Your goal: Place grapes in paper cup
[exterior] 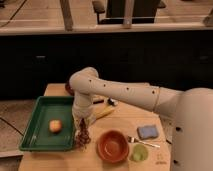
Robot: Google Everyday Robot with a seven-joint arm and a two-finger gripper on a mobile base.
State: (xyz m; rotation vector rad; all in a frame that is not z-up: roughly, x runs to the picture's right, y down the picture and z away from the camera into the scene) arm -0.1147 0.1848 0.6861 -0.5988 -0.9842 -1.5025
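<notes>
My gripper (82, 121) points down over the wooden table (125, 120), just right of the green tray. It is opening to let go of the stem of a small bunch of dark reddish-purple grapes (82, 137). The bunch is under the fingers, with its lowest grapes close to the table top. The white arm (115, 92) reaches in from the right. The paper cup does not show; the grapes or the arm may hide it.
A green tray (35, 135) at the left holds a round orange fruit (55, 126). An orange-red bowl (112, 145), a lime-green cup (139, 153), a fork (145, 143) and a blue sponge (147, 131) lie to the right. A yellow item (105, 113) lies behind the gripper, and a dark brown bowl (68, 90) sits at the back.
</notes>
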